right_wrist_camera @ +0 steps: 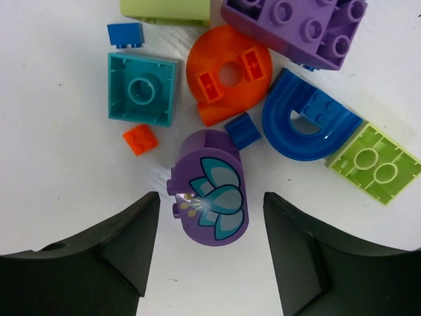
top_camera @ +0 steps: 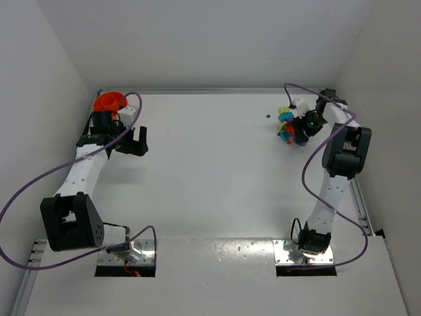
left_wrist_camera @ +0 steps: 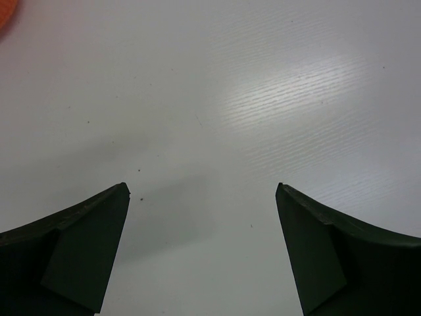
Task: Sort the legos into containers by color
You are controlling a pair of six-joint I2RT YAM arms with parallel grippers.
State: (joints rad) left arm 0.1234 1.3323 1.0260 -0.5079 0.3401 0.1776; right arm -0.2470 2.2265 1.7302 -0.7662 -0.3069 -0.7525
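Observation:
The legos lie in a heap at the far right of the table. My right gripper hangs low over the heap, open. Its jaws straddle a purple rounded brick with a flower print, with a gap on each side. Beyond that brick lie a teal brick, an orange round piece, a blue arch, a yellow-green brick and a large purple brick. The orange bowl stands at the far left. My left gripper is open just right of it, over bare table.
A tiny blue brick lies apart, left of the heap. White walls close the table at the back and both sides. A sliver of the orange bowl shows in the corner of the left wrist view.

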